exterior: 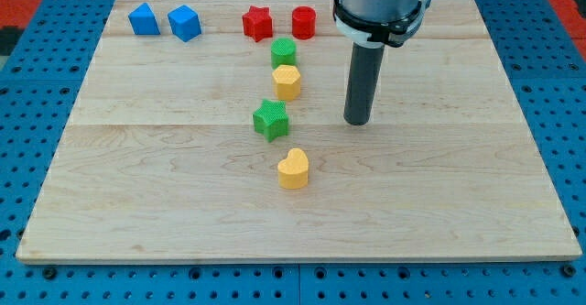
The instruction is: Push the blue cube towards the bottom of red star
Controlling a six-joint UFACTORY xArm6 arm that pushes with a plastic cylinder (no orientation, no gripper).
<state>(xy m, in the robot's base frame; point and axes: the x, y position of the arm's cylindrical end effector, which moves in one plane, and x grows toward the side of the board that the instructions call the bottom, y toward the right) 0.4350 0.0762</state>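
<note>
Blue cube [184, 22] sits far left, untouched I think, beside a blue block [143, 18]. Red star [257, 21] is right of it. My tip [357, 121], bare, gripping nothing, should circle left and shove gently.

wooden board [458, 204] | blocks: two blue, two red, two green, two yellow

A robotics lab: a pale wooden bench [458, 213] lies on a blue perforated mounting plate [37, 76], with a robot arm [379, 7] above it.
</note>
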